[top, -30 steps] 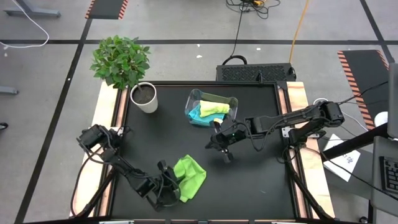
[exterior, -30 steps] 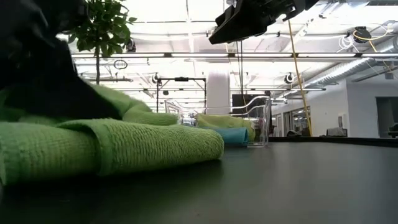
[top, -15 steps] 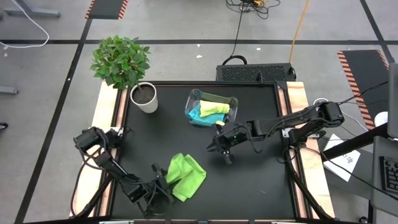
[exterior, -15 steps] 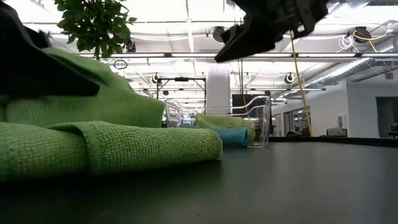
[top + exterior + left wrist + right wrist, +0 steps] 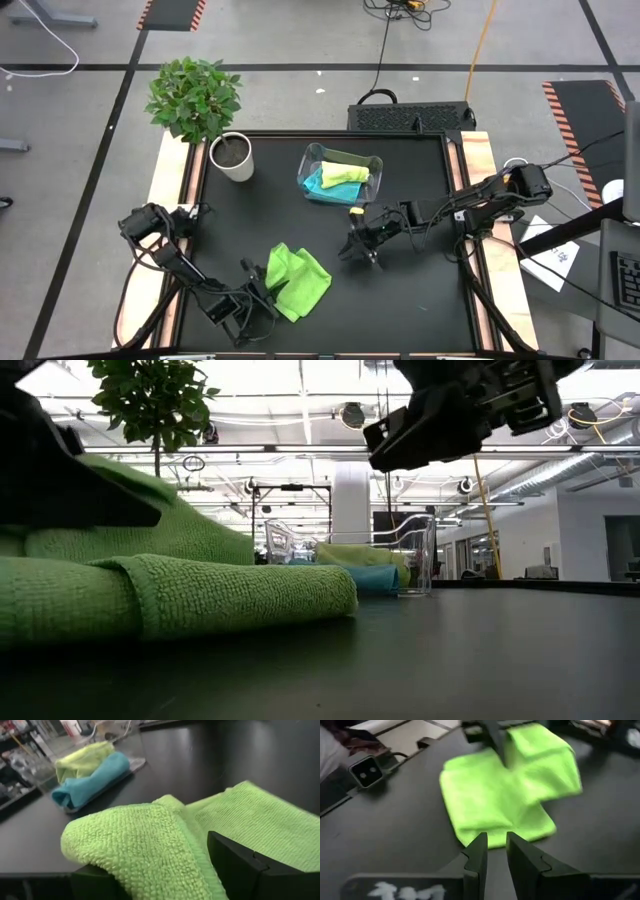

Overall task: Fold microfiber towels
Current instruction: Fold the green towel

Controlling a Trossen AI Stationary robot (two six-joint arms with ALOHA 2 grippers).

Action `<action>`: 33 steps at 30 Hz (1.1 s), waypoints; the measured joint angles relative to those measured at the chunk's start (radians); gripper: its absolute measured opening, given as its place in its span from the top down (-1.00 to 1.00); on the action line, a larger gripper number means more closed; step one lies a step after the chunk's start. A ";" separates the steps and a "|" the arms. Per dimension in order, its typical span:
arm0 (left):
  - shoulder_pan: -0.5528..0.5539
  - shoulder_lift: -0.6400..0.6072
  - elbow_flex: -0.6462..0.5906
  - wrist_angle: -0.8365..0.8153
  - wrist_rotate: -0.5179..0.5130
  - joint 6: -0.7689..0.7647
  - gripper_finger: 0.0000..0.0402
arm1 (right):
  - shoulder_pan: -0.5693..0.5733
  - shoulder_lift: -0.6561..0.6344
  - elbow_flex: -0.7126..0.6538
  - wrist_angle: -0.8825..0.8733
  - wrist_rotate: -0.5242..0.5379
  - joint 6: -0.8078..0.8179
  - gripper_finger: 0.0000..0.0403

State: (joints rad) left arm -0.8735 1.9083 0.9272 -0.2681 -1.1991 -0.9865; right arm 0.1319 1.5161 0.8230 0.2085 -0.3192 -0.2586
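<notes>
One black table [image 5: 420, 290]; striped floor [image 5: 300, 40] around.

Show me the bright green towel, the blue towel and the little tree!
bright green towel [image 5: 298, 282], high view, middle of the rumpled cloth.
blue towel [image 5: 90, 781], left wrist view, middle of the rolled cloth.
little tree [image 5: 194, 97], high view, centre of the leaves.

- Our two arms are dark, jointed, with black cables looped along them.
- Our right gripper [image 5: 495, 851] has black angular fingers [image 5: 476, 857] above white lettering.
</notes>
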 joint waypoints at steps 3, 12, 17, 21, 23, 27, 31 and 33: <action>0.008 0.000 0.000 -0.033 0.023 -0.054 -0.12 | 0.033 0.023 -0.013 0.070 -0.001 -0.019 0.68; 0.022 0.000 -0.036 -0.030 0.068 -0.138 -0.12 | 0.080 0.167 -0.011 0.260 -0.005 -0.017 0.68; 0.035 0.000 -0.073 -0.010 0.082 -0.212 -0.12 | 0.078 0.228 -0.009 0.296 -0.028 -0.022 0.68; 0.049 0.000 -0.085 0.002 0.080 -0.221 -0.12 | 0.078 0.278 0.009 0.328 -0.052 -0.028 0.68; 0.062 0.000 -0.089 0.008 0.081 -0.218 -0.12 | 0.079 0.304 0.023 0.356 -0.053 -0.038 0.68; 0.093 0.000 -0.104 0.019 0.103 -0.216 -0.12 | 0.081 0.349 0.058 0.374 -0.053 -0.048 0.68; 0.117 0.000 -0.130 0.082 0.128 -0.188 -0.12 | 0.084 0.398 0.086 0.392 -0.053 -0.052 0.68; 0.123 0.000 -0.143 0.118 0.126 -0.166 -0.12 | 0.085 0.421 0.098 0.388 -0.054 -0.052 0.68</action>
State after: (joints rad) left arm -0.7503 1.9083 0.7844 -0.1501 -1.0726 -1.1529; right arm 0.2165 1.9367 0.9211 0.5967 -0.3730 -0.3105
